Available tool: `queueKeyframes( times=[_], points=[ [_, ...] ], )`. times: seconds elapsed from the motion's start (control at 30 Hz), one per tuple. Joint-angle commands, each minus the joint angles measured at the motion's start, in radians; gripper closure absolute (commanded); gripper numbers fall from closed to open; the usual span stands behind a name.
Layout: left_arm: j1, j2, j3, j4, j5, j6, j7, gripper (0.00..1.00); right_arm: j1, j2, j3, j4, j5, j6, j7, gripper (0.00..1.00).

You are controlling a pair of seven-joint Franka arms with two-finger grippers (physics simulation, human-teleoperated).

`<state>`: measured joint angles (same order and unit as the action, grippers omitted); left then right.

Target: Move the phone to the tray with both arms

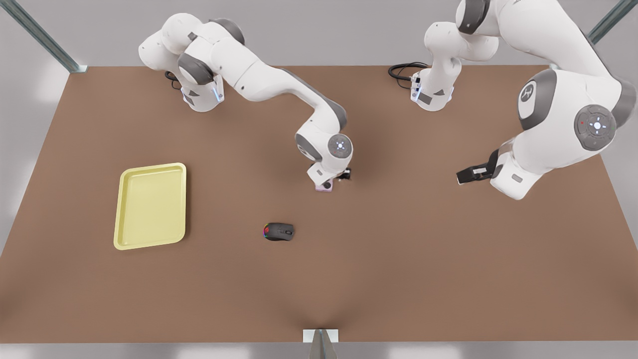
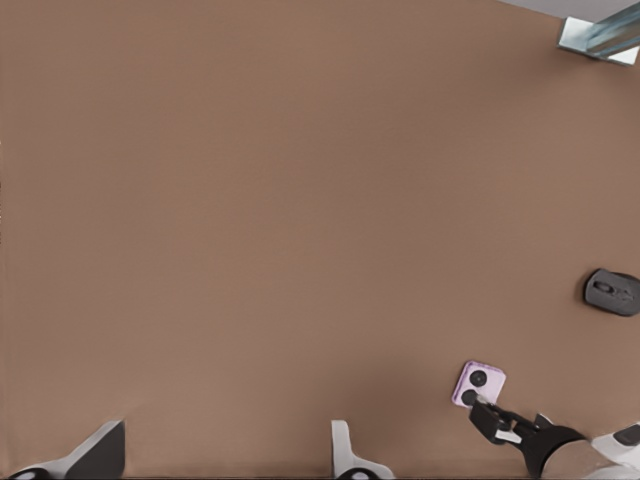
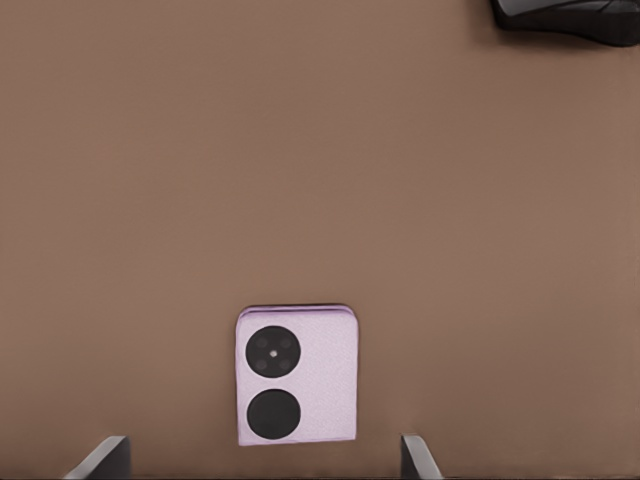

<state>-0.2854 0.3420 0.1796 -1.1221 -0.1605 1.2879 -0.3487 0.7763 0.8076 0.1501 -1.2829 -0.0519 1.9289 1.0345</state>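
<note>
Fingertips (image 3: 110, 455) of the right gripper (image 1: 333, 183) stand wide apart, straddling the phone (image 3: 297, 375) without touching it; it lies flat on the brown table (image 1: 398, 259) at the front view's centre, camera circles up. Judgement: the phone looks light, rigid and smooth-shelled, so a pinch across its two long edges, kept low, seems safest. Left gripper (image 1: 471, 174) waits open at centre right, tray (image 1: 150, 205) at centre left, black mouse (image 1: 278, 231) below centre.

Front view looks down over the whole table (image 1: 398, 259); both wrist views face downward, sharing the phone (image 3: 297, 375)
</note>
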Motion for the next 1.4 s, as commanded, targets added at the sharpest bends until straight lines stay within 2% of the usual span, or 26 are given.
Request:
queueKeyframes(
  times=[0.0,0.03,0.07,0.13,0.23,0.63,0.77,1.37],
  points=[
    [0.000,-0.076,0.001,-0.128,0.038,0.014,0.232,0.00,-0.022,-0.053,0.000,-0.107,0.003,0.130,0.328,0.00],
    [0.011,-0.268,-0.028,-0.416,0.075,0.220,0.325,0.00,-0.034,-0.082,0.000,-0.182,0.004,0.214,0.303,0.00],
    [0.149,-0.318,-0.153,-0.501,0.081,0.297,0.378,0.00,-0.029,-0.070,0.002,-0.184,0.004,0.261,0.300,0.00],
    [0.149,-0.275,-0.155,-0.446,0.075,0.304,0.366,0.00,-0.023,-0.048,0.002,-0.210,0.004,0.346,0.242,0.00],
    [0.149,-0.281,-0.154,-0.447,0.079,0.291,0.373,0.00,-0.026,-0.025,0.022,-0.208,0.004,0.418,0.153,0.00],
    [0.149,-0.284,-0.152,-0.447,0.081,0.280,0.379,0.00,-0.038,-0.005,0.031,-0.242,0.001,0.403,-0.166,0.00],
    [0.149,-0.284,-0.152,-0.447,0.081,0.280,0.379,0.00,-0.040,-0.004,0.031,-0.248,0.001,0.341,-0.263,0.00],
    [0.149,-0.287,-0.161,-0.438,0.081,0.278,0.369,0.00,-0.037,0.038,0.032,-0.254,0.004,0.366,-0.257,0.01]
  ],
)
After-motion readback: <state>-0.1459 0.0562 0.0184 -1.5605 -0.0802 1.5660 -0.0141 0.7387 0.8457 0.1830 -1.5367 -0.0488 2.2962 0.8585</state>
